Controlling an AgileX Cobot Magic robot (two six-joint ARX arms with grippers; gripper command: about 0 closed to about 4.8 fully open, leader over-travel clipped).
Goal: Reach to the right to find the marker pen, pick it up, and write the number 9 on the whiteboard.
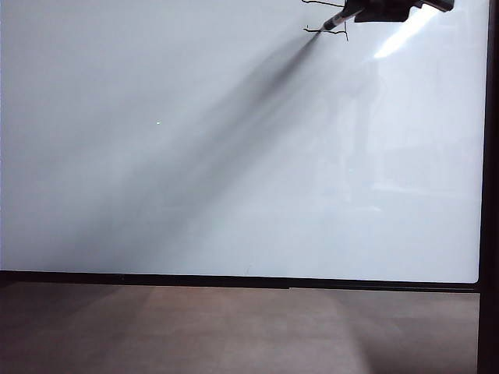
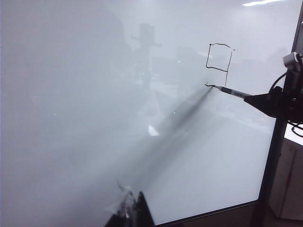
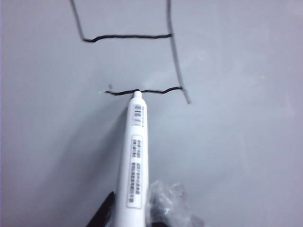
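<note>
The whiteboard [image 1: 234, 156] fills most of the exterior view. At its top right, my right gripper [image 1: 382, 9] is shut on the marker pen [image 1: 337, 22], whose tip touches the board at the lowest stroke of the number 9 [image 1: 312, 31]. In the right wrist view the pen's white barrel [image 3: 136, 156] sits between the fingers [image 3: 105, 213] of the right gripper [image 3: 135, 210], its tip on the bottom line of the 9 [image 3: 128, 36]. The left wrist view shows the 9 [image 2: 217, 69], the pen [image 2: 229, 91] and the right gripper [image 2: 270, 101] from afar. My left gripper [image 2: 135, 213] hangs shut and empty, far from the writing.
A thin black frame [image 1: 234, 280] runs along the board's lower edge, with a brown-grey surface [image 1: 234, 327] in front of it. A dark upright [image 1: 490, 156] borders the board on the right. A pale cabinet [image 2: 289, 189] stands beyond that edge.
</note>
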